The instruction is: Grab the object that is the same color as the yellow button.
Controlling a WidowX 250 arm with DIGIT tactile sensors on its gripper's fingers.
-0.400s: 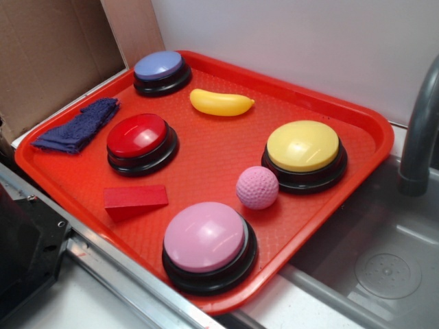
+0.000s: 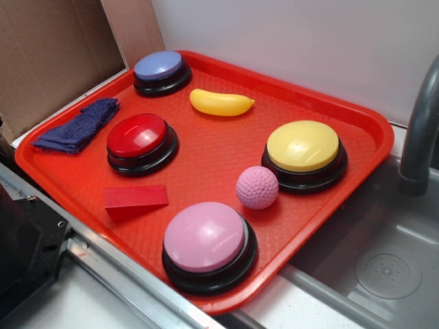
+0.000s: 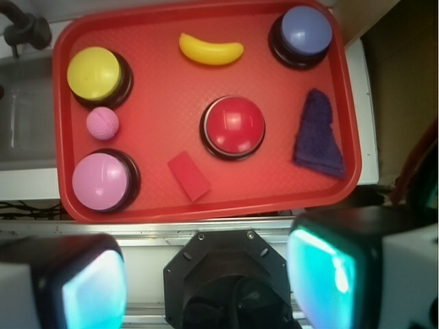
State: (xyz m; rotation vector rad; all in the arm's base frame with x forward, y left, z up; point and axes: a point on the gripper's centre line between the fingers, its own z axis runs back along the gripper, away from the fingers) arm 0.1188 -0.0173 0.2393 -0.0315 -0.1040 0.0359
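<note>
Nothing of the task is accomplished as yet: the toy banana (image 3: 210, 50) lies untouched on the red tray (image 3: 274, 188), and the approach, descent and closure all remain. The end effector (image 3: 206, 277) sits high above the tray's near edge in the wrist view, its two pads (image 3: 92, 288) spread wide with nothing between them; it does not appear in the exterior view.

In the wrist view, taking the red button (image 3: 233, 127) as dial centre, the banana is at about 11 o'clock, near the tray's far rim. It sits between the yellow button (image 3: 95, 72) and the lavender button (image 3: 306, 31), apart from both.

The banana is glossy yellow plastic, curved, with tapered ends, lying flat. Its colour matches the yellow button's dome. Judged smooth and liable to slip unless gripped across its thick middle.
</note>
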